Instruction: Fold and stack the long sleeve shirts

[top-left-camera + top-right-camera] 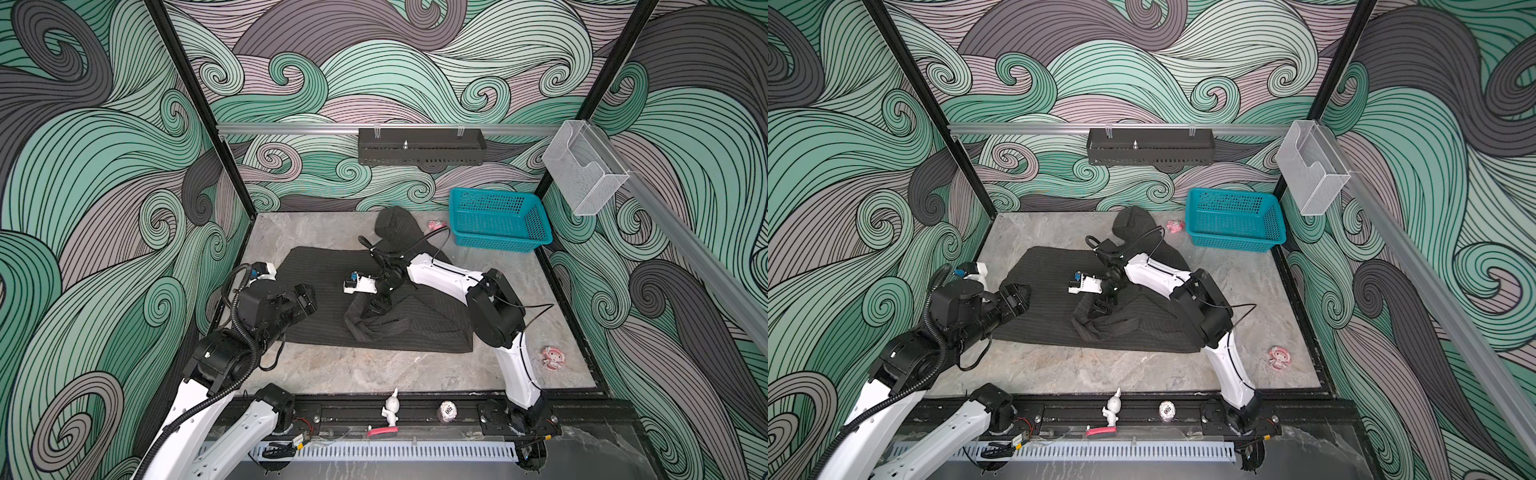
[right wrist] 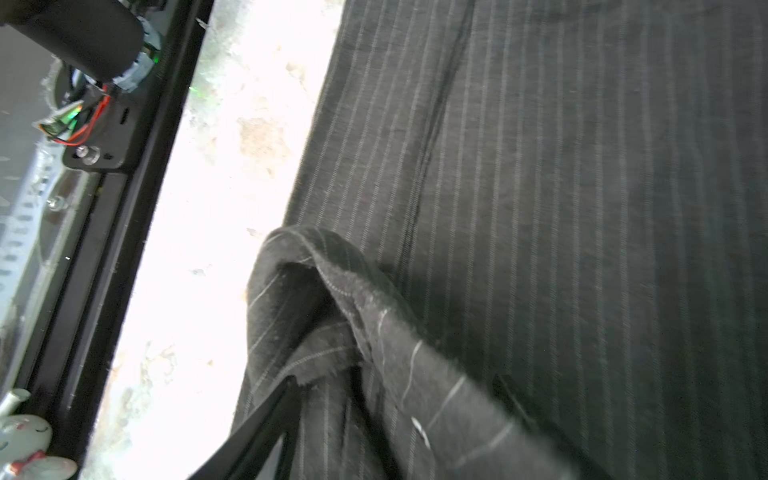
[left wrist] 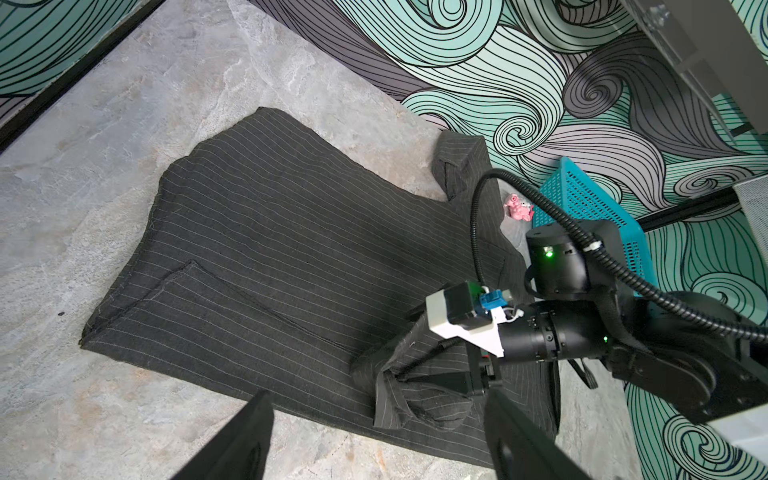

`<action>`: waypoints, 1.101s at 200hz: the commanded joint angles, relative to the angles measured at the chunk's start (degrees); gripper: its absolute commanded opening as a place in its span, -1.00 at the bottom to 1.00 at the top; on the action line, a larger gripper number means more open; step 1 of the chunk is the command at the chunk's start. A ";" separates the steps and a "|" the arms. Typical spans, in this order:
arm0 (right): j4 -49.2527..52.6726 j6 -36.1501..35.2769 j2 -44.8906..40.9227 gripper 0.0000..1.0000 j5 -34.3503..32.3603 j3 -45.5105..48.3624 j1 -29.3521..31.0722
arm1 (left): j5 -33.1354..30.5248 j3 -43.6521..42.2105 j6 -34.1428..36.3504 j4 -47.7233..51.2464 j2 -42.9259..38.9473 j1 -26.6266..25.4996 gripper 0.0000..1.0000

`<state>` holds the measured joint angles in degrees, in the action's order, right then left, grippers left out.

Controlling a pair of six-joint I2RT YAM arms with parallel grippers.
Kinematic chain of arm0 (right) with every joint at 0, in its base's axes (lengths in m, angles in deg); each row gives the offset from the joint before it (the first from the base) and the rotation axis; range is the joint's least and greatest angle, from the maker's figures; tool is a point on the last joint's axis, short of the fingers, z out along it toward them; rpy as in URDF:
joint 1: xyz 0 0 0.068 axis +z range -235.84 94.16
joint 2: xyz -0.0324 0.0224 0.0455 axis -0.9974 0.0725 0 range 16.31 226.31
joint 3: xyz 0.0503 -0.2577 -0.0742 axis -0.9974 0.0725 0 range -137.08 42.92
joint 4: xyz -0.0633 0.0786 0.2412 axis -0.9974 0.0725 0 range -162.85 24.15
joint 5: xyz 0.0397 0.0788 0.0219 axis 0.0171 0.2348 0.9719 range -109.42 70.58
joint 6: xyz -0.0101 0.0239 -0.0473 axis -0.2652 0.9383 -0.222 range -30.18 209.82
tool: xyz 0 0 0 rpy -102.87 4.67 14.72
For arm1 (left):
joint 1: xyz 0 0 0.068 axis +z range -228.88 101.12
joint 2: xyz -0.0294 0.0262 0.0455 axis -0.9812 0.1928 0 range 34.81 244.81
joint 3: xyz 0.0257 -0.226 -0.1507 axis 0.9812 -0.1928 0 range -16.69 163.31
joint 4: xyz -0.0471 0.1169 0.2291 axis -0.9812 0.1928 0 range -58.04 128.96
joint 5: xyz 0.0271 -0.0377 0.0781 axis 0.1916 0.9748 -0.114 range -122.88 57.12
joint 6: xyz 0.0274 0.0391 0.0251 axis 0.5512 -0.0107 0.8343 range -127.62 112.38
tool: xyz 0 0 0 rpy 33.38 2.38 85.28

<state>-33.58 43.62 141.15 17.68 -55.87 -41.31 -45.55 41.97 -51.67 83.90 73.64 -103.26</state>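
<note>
Left tool (image 1: 309,299): jaws wide, nothing between them; poised at the shirt (image 1: 324,270) edge on its own side, high over the cloth.
Right tool (image 1: 377,306): down in the bunched sleeve (image 1: 374,328) at mid-shirt; cloth heaped against one dark finger (image 2: 249,428) in the right wrist view; gripped or merely touched, cannot tell.
Shirt: dark pinstripe, spread mostly flat on the surface (image 1: 374,370) between the two arms; smooth toward the left arm, rumpled toward the right.
Sleeve: crumpled in a loose heap on the body, not laid straight.
Far sleeve (image 1: 395,226): trailing toward the back wall, near the basket (image 1: 498,243), not in it.
Step in hand, as judged: laying the near sleeve across the body.
Doing it well: pinch the sleeve layer only, close to the cuff; draw straight across so the stripes run parallel; travel low to avoid lifting the body; release only once flat.
Left tool's part, as judged: pin the near edge so the body cannot slide.
Risk: body layer caught with the sleeve, whole shirt dragged askew.
</note>
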 commanded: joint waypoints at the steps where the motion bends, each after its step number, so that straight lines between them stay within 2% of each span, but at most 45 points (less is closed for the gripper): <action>1: 1.37 0.43 0.81 0.21 3.19 -1.91 -0.05 | 0.38 -0.34 1.27 1.91 -0.59 0.65 0.61; 4: 1.55 0.68 0.59 0.14 3.51 -1.98 -0.06 | 0.32 -0.30 1.25 1.96 -0.68 0.65 0.61; 25: -0.39 3.13 -2.44 -0.75 3.68 -0.20 -0.06 | 0.27 -0.21 1.51 2.11 -1.23 0.83 0.60; 33: -1.66 4.86 -3.97 -1.00 3.69 0.63 -0.06 | 0.27 -0.11 1.68 2.11 -1.31 0.83 0.60; 46: -1.98 10.39 -6.78 -1.00 1.39 0.39 -0.02 | 0.27 0.42 2.03 2.51 -1.21 1.00 0.58; 57: -1.70 18.59 -9.50 -1.00 -4.88 -0.76 -0.15 | 0.30 1.33 2.37 3.02 -0.96 1.00 0.57; 73: 5.27 31.94 -12.80 -1.00 -21.67 -7.00 -0.28 | 0.19 2.36 2.95 3.16 -0.95 1.00 0.56; 81: 13.41 40.41 -12.44 -1.00 -32.82 -13.68 -0.46 | 0.19 2.67 3.17 3.16 -0.88 1.01 0.55; 87: 21.41 44.61 -10.93 -1.00 -37.33 -20.28 -0.89 | 0.27 2.98 3.31 3.14 -0.66 1.08 0.55; 106: 47.10 57.69 -4.97 -1.00 -41.96 -39.20 -2.89 | 0.78 3.95 3.48 3.40 0.21 1.09 0.54; 114: 53.79 61.91 -4.35 -1.00 -42.21 -41.07 -3.43 | 0.99 4.25 3.47 3.51 0.67 1.09 0.53; 124: 58.35 67.87 -5.90 -1.00 -43.11 -38.39 -3.50 | 1.15 4.66 3.29 3.84 1.00 1.08 0.53; 153: 54.39 77.46 -16.68 -1.00 -36.24 -18.24 -2.92 | 1.18 5.14 3.76 4.19 1.08 1.09 0.51; 184: 41.59 88.29 -26.27 -1.00 -17.35 -1.92 -3.55 | 0.71 5.50 4.91 4.38 0.98 1.08 0.51; 193: 36.27 93.64 -29.34 -1.00 -12.97 2.62 -3.58 | 0.59 5.81 5.24 4.61 1.04 1.09 0.50; 205: 24.16 102.34 -34.00 -1.00 -7.32 11.05 -3.57 | 0.13 6.11 5.85 4.74 1.08 1.16 0.50; 220: 2.90 119.34 -40.66 -1.00 -5.00 24.36 -2.87 | -0.62 6.45 6.56 4.86 0.68 1.17 0.50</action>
<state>-2.19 136.75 109.92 1.40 -44.30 -44.85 -44.43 45.49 -47.15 86.50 74.47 -102.61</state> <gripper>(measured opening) 0.052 0.751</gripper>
